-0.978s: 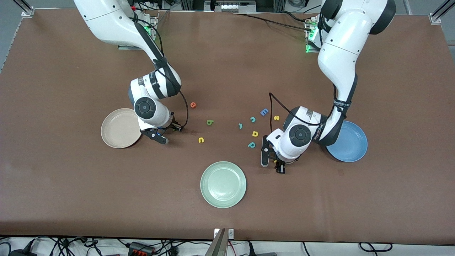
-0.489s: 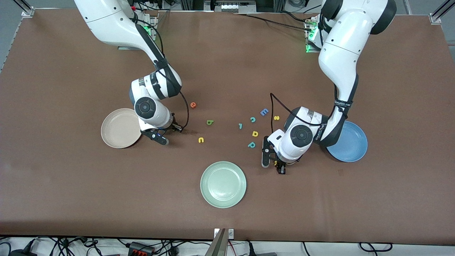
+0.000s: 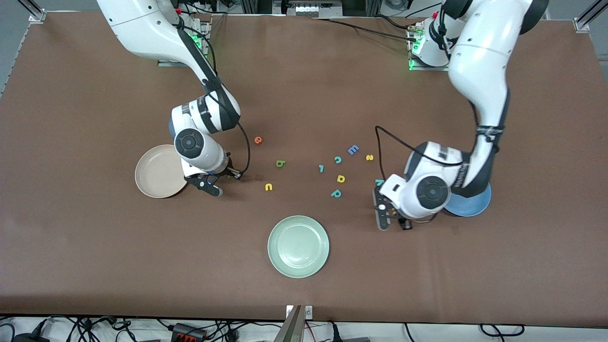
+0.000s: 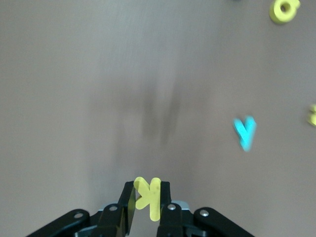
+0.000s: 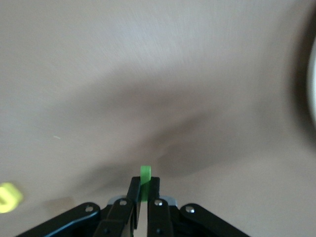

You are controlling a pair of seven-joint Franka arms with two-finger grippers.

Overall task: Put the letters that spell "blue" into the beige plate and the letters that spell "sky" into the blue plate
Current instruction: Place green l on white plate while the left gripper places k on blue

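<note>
Gripping a yellow k [image 4: 148,197] between closed jaws, our left gripper [image 4: 147,210] hangs over bare table just beside the blue plate [image 3: 475,204], which our left arm mostly covers. Our right gripper [image 5: 144,197] has its jaws pinched tight on the green l [image 5: 145,177], and it hangs over the table close by the beige plate [image 3: 156,172], at the right arm's end.

We see the other letters scattered on the table between the two plates. The orange e [image 3: 258,140] lies farthest from the front camera, the green b [image 3: 280,164] nearer than it, and the yellow u [image 3: 269,187] nearer again. Toward the left arm's end sit a teal 1-shaped letter [image 3: 321,168], a teal c [image 3: 337,159], the blue m, the yellow s [image 3: 369,157], a yellow round-bowled letter [image 3: 341,178] and a teal p [image 3: 336,193]. The teal y [image 4: 245,132] lies on the table close to our left wrist. A pale green plate [image 3: 298,246] rests nearest the front camera.
</note>
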